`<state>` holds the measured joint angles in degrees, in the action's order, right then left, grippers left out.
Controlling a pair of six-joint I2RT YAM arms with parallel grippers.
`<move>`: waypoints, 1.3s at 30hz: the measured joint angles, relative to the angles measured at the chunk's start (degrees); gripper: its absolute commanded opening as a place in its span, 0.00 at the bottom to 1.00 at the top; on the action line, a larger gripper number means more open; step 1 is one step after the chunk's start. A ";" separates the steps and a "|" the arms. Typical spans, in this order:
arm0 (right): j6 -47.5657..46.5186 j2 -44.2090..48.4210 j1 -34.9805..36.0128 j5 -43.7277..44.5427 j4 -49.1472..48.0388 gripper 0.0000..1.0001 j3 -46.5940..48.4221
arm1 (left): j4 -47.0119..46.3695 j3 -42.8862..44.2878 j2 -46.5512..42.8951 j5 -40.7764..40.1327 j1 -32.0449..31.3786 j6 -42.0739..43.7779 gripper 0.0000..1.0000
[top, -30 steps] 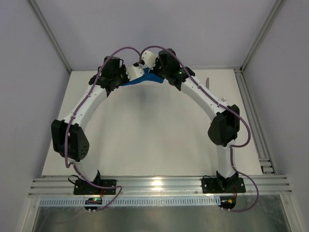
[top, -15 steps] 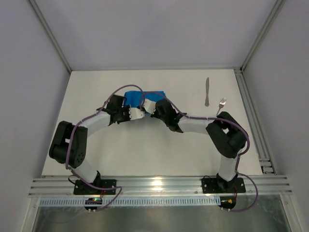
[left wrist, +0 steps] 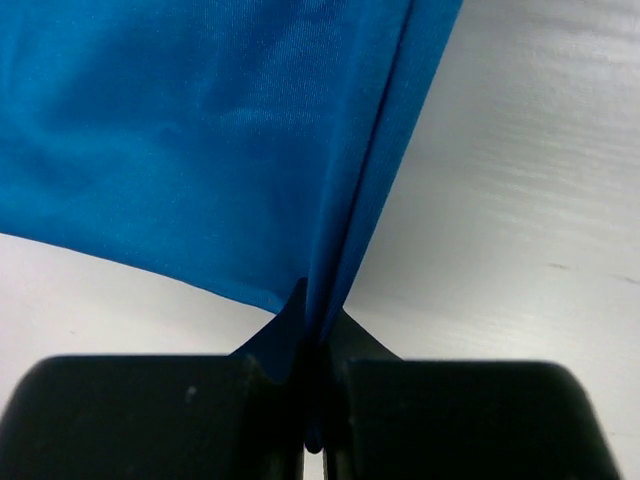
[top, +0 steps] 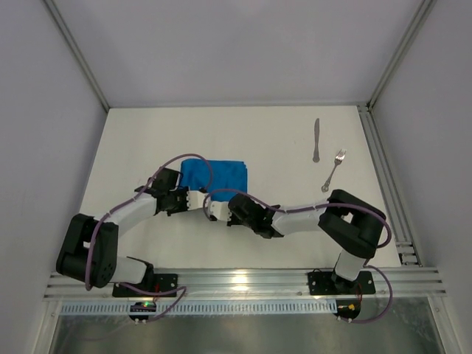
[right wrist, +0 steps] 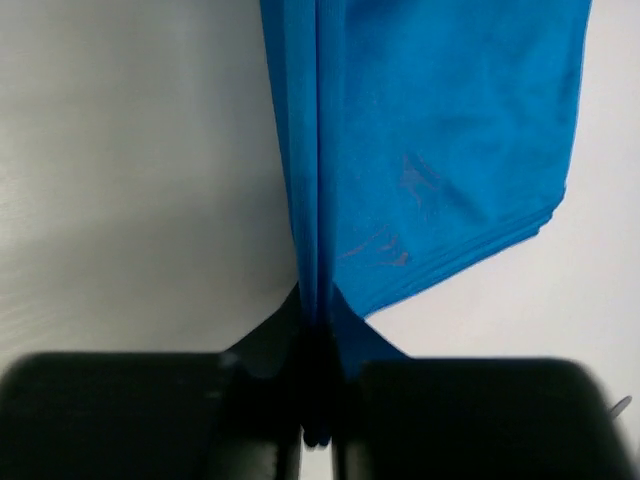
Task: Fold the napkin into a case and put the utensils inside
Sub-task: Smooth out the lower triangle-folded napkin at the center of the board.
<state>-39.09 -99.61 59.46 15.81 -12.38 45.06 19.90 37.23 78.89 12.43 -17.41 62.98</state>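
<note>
the folded blue napkin (top: 217, 175) lies on the white tabletop (top: 280, 184) left of centre, the left claw (left wrist: 315, 400) and right claw (right wrist: 317, 390) each clamped on its near edge (knife (top: 316, 140) and fork (top: 333, 169) lie well apart, far right)

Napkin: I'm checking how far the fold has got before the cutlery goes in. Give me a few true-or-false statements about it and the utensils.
1. The left tool and right tool both pinch the napkin. True.
2. The knife and fork lie right of the napkin, apart from it. True.
3. The fork is tucked in the napkin. False: it lies bare on the table beside the knife.
4. The napkin is one flat layer. False: it is folded, with stacked edges showing.
5. The left tool is open. False: it is shut on the napkin.
</note>
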 measured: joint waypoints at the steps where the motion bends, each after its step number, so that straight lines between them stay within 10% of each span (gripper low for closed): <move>1: 0.59 0.28 0.07 -0.26 1.01 0.25 -0.02 | 0.81 -0.46 -0.20 0.17 0.00 -0.07 0.00; 4: 2.10 2.91 -0.39 0.00 4.74 0.44 -1.07 | 2.84 -1.49 -1.88 -0.87 0.68 -0.28 0.00; 11: 6.71 13.05 -1.07 -5.51 13.81 0.50 -5.57 | 5.81 -1.95 -4.39 -1.44 1.05 -0.87 0.02; 25: 20.11 27.78 -11.34 -25.57 10.05 0.51 -8.57 | 12.24 -2.86 -7.30 -1.25 0.57 1.95 0.65; 35: 37.22 17.75 -21.07 -31.63 9.01 0.47 3.06 | 31.28 8.66 -11.82 4.92 0.57 0.26 0.69; 39: 42.64 13.68 -21.05 -30.99 8.96 0.29 5.44 | 33.48 13.53 -11.80 7.15 2.36 -5.66 0.42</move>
<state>3.55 -85.93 38.41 -15.18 -3.42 50.50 53.39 50.76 67.09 19.57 -15.05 57.32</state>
